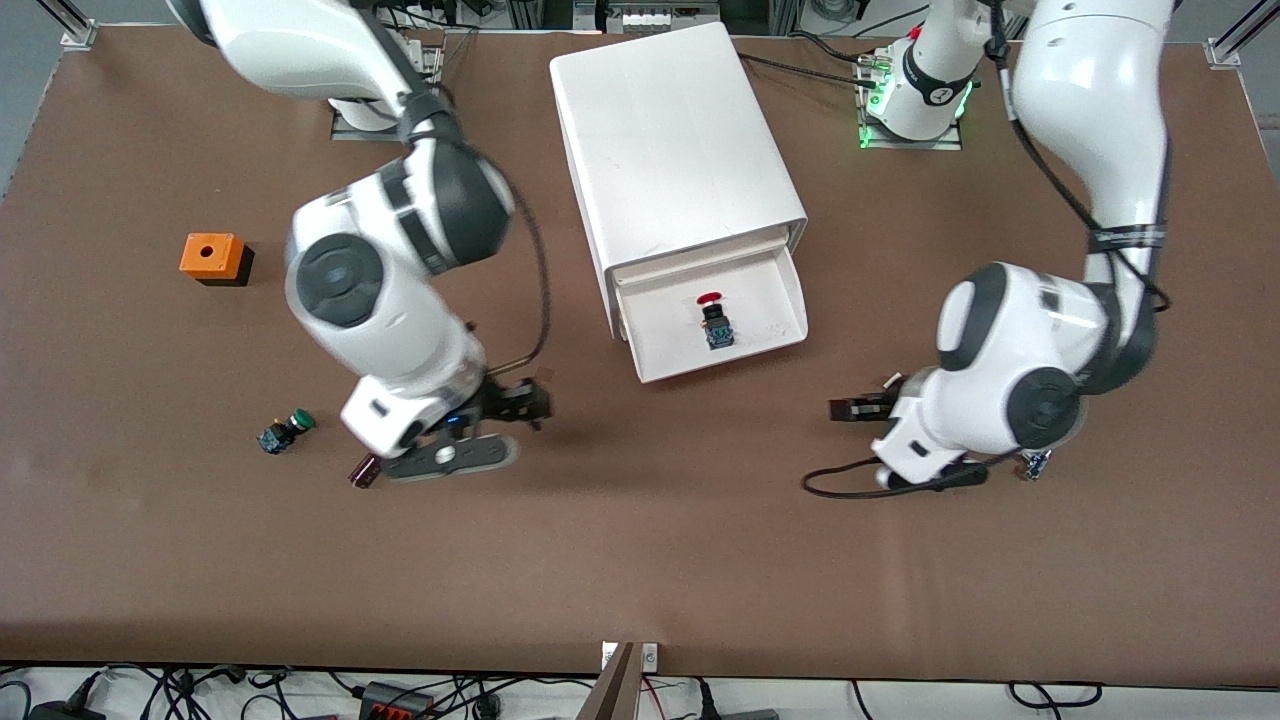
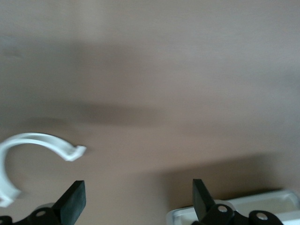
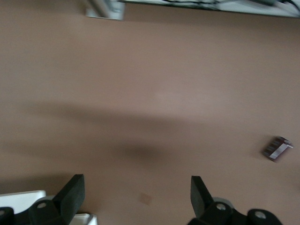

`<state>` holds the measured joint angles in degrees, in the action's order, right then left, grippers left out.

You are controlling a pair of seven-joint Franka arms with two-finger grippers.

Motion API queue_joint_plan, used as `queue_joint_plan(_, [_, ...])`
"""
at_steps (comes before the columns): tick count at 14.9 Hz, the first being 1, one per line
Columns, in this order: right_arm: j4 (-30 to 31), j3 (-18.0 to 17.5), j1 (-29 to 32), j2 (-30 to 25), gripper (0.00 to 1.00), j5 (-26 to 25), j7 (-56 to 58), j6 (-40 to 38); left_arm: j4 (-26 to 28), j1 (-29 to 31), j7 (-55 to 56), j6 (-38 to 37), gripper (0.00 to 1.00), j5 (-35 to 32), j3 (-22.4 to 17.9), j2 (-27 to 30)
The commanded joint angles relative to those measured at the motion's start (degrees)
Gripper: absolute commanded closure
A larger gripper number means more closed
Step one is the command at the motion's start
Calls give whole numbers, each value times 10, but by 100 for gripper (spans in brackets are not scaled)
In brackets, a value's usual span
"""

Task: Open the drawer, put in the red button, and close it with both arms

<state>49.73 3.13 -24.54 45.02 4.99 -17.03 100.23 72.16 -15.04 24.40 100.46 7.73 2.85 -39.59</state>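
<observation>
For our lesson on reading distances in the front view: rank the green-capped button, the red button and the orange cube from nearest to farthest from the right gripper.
From the right gripper, jaws open, high over the table:
1. Green-capped button: beside it, toward the right arm's end of the table.
2. Red button: in the open drawer.
3. Orange cube: farther from the camera, toward the right arm's end.

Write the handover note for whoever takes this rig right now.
Left end effector: open, empty, over bare table toward the left arm's end, beside the drawer.
Right end effector: open, empty, over bare table toward the right arm's end.
Drawer: pulled out of the white cabinet.
Red button: lying in the drawer.
Done: drawer opened, button placed.
Left: push the drawer shut with both arms.
Green button and orange cube stay on the table, untouched.
</observation>
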Motion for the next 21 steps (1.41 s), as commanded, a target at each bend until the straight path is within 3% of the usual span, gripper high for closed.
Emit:
queue_joint_plan(1, [17, -9, 54, -28, 0, -6, 2, -62, 19, -47, 62, 65, 0, -31, -7, -9])
queue_joint_plan(7, [19, -8, 166, -56, 0, -10, 91, -118, 57, -104, 162, 116, 0, -54, -5, -3])
queue_joint_plan(12, [20, 24, 195, -87, 0, -8, 92, -169, 91, -116, 237, 142, 0, -53, 25, 14])
queue_joint_plan(17, [151, 24, 240, -213, 0, -16, 88, -142, 163, -107, 231, 136, 0, -53, 71, 42])
queue_joint_plan(21, [257, 13, 285, -307, 0, -22, 138, -102, 166, -79, 231, 89, 0, -51, 119, 44])
